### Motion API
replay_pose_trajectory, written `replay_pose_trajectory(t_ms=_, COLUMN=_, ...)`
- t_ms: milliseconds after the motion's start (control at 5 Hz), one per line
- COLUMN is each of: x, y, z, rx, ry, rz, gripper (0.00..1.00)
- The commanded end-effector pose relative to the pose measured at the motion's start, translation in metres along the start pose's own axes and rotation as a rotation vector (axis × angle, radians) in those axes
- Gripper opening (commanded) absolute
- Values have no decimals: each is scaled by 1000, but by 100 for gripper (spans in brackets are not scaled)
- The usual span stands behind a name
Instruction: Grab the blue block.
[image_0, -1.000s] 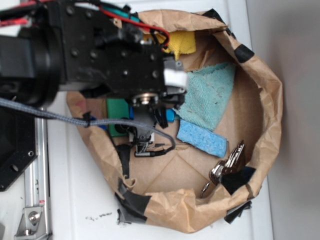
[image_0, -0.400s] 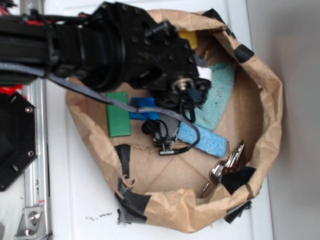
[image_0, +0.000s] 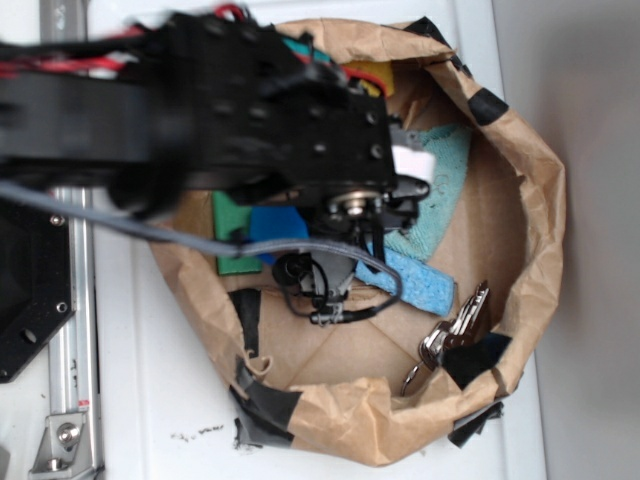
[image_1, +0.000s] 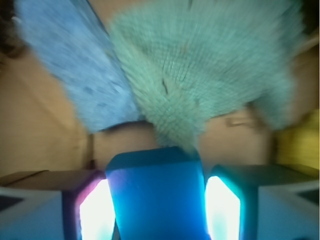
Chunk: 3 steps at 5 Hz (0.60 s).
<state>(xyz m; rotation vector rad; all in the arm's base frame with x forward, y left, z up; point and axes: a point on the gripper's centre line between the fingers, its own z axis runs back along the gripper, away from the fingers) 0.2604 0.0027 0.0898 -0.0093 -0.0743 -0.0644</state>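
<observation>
The blue block (image_1: 155, 195) is a smooth deep blue bar standing sharp between my two lit fingers (image_1: 97, 210) in the wrist view, while the background is blurred. My gripper (image_1: 157, 182) is shut on it. In the exterior view the blue block (image_0: 272, 225) shows under the black arm (image_0: 250, 120), inside the brown paper bag (image_0: 540, 200), right of the green bar (image_0: 228, 215). The fingers themselves are hidden by the wrist there.
A light-blue sponge (image_0: 420, 282) and a teal cloth (image_0: 440, 190) lie right of the gripper; both also fill the wrist view, sponge (image_1: 75, 65) and cloth (image_1: 200, 65). A yellow piece (image_0: 372, 75) lies at the bag's far side, and metal keys (image_0: 455, 330) near its lower right wall.
The arm has swung from the left toward the bag's middle and back slightly left. The blue block has shifted with it, a little left and down from 0.4 s ago.
</observation>
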Motion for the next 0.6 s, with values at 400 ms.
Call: replay_pose_trajectory(t_ms=400, x=15, y=-8, z=67, rx=-1, ry=-49, rz=-36, gripper=0)
